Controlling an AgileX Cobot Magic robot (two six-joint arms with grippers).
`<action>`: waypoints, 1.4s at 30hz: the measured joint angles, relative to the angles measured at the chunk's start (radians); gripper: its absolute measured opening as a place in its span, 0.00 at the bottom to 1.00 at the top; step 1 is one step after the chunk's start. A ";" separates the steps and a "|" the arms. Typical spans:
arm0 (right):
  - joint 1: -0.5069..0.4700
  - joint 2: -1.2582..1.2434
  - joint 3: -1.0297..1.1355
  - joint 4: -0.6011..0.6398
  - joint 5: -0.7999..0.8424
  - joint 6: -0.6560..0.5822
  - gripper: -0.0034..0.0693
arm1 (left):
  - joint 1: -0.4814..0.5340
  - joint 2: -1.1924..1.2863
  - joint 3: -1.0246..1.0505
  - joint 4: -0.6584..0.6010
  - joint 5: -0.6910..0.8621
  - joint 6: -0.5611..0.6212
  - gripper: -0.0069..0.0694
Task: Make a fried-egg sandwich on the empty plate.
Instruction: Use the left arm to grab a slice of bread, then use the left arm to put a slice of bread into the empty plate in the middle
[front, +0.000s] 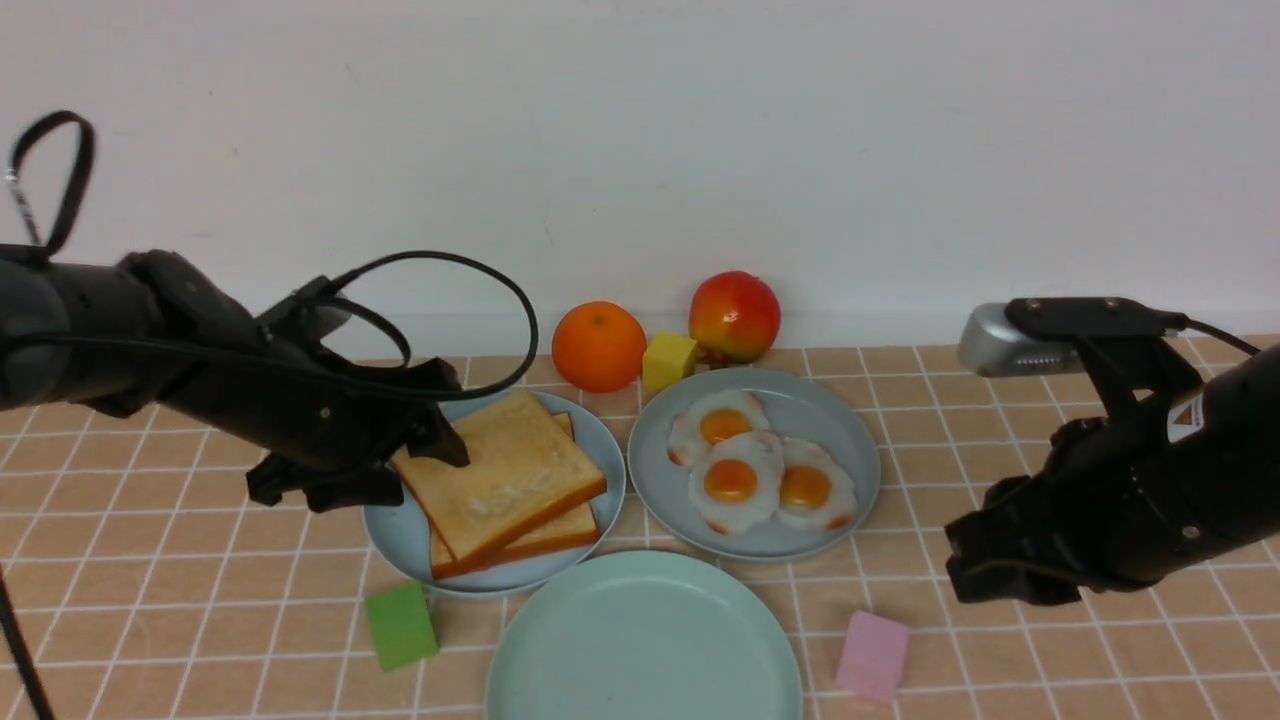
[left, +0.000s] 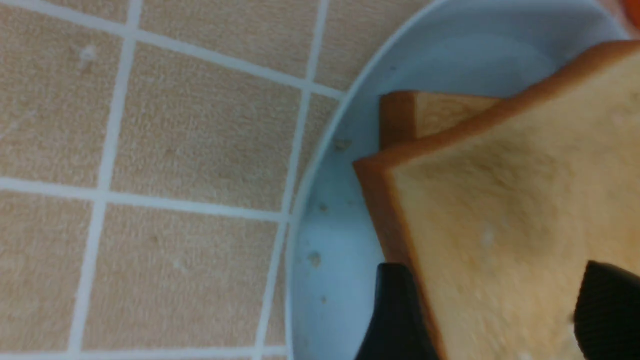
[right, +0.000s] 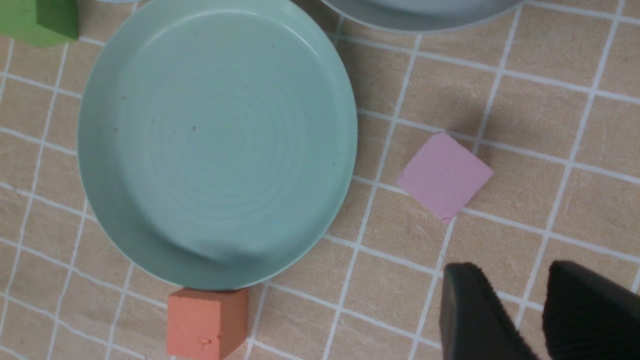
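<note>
Two toast slices lie stacked on the light blue plate: the top toast sits askew on the lower toast. My left gripper is open at the top slice's left edge, one finger beside the crust over the plate and the other above the slice's face. Three fried eggs lie on the grey-blue plate. The empty mint-green plate sits at the front. My right gripper is open and holds nothing, well above the cloth to the right.
An orange, a yellow block and an apple stand by the back wall. A green block lies left of the mint plate and a pink block right of it. An orange-red block touches its near rim.
</note>
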 joint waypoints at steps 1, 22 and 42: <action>0.000 0.000 0.000 0.000 0.003 0.000 0.38 | -0.001 0.016 -0.009 0.005 -0.004 -0.020 0.71; 0.000 0.000 0.000 0.004 0.019 0.000 0.38 | -0.002 0.041 -0.021 0.000 -0.015 -0.043 0.34; 0.000 0.000 0.000 0.000 0.035 0.000 0.38 | 0.000 -0.305 0.032 -0.111 0.395 0.236 0.22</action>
